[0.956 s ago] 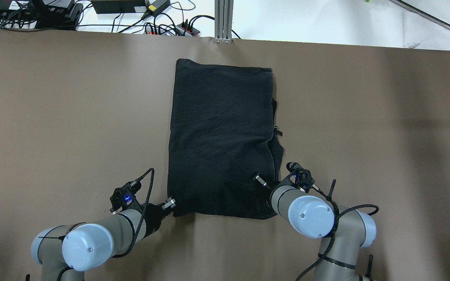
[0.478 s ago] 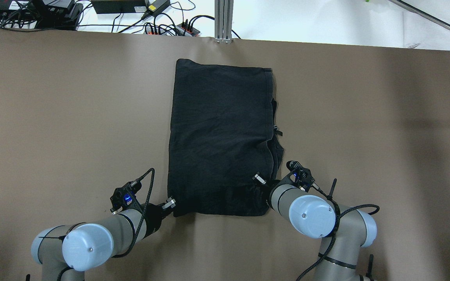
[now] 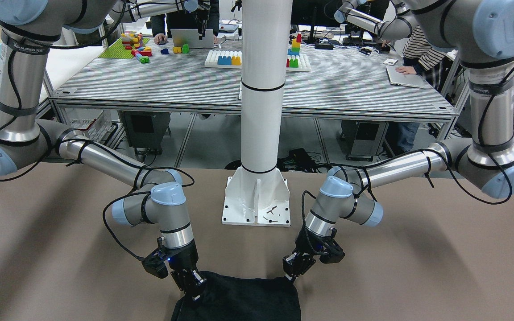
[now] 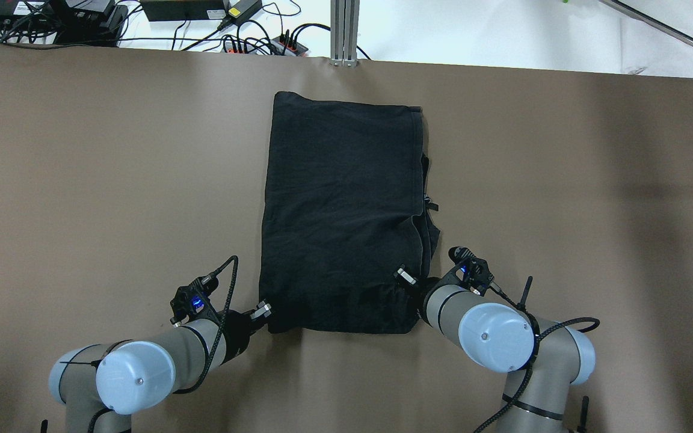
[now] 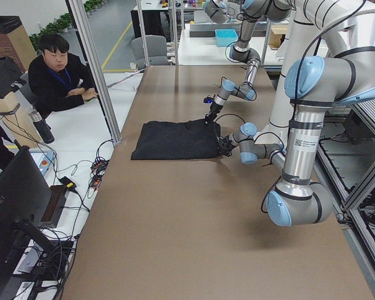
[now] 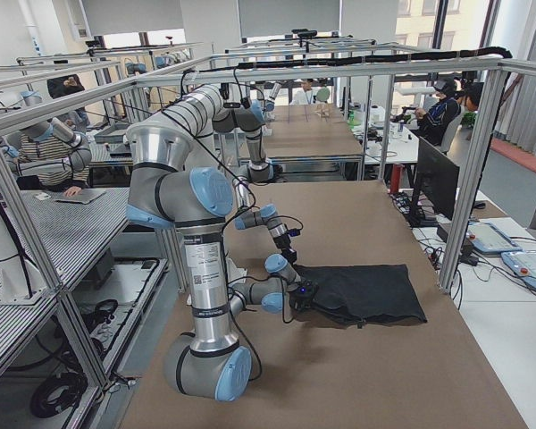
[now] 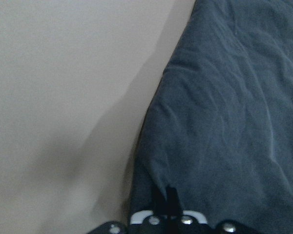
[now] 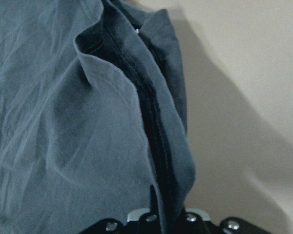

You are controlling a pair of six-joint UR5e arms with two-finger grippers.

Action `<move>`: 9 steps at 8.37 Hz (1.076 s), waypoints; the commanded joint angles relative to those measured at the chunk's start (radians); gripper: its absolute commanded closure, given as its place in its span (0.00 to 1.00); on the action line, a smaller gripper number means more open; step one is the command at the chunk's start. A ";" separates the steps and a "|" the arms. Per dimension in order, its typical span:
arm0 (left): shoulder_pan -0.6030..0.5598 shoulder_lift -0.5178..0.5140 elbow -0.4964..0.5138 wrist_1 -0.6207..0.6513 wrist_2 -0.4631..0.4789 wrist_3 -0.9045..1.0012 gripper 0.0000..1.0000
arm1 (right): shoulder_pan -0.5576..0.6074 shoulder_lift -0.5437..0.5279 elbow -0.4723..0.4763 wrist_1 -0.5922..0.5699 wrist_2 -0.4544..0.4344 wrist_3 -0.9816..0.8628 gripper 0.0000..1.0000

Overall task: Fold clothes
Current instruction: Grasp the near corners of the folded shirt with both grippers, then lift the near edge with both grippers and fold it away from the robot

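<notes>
While left gripper (image 4: pixel 263 312) and right gripper (image 4: pixel 404 277) apparently clamp near corners of the garment (image 4: pixel 340 204), its long axis stretches toward twelve o'clock.

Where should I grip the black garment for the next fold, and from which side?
Take the garment by its two near corners, coming from the robot's side. It lies flat, long axis running away, so the near hem can fold over. The left gripper and right gripper pinch there.
</notes>
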 commanded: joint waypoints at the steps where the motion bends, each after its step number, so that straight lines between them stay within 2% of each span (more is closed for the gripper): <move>1: -0.003 -0.002 -0.001 0.000 -0.003 0.000 1.00 | 0.000 -0.005 0.006 0.000 0.000 -0.001 1.00; 3: -0.006 0.000 -0.034 0.003 -0.007 0.005 1.00 | 0.000 -0.005 0.012 0.000 0.002 -0.001 1.00; 4: -0.009 0.009 -0.092 0.015 -0.033 0.021 1.00 | -0.002 -0.012 0.055 -0.011 0.011 -0.012 1.00; 6: -0.012 0.033 -0.252 0.142 -0.116 0.028 1.00 | -0.104 -0.130 0.248 -0.019 0.017 -0.090 1.00; 8: -0.006 0.128 -0.471 0.208 -0.179 0.026 1.00 | -0.196 -0.175 0.420 -0.136 0.010 -0.087 1.00; 9: -0.012 0.124 -0.527 0.260 -0.204 0.028 1.00 | -0.203 -0.173 0.486 -0.196 0.011 -0.087 1.00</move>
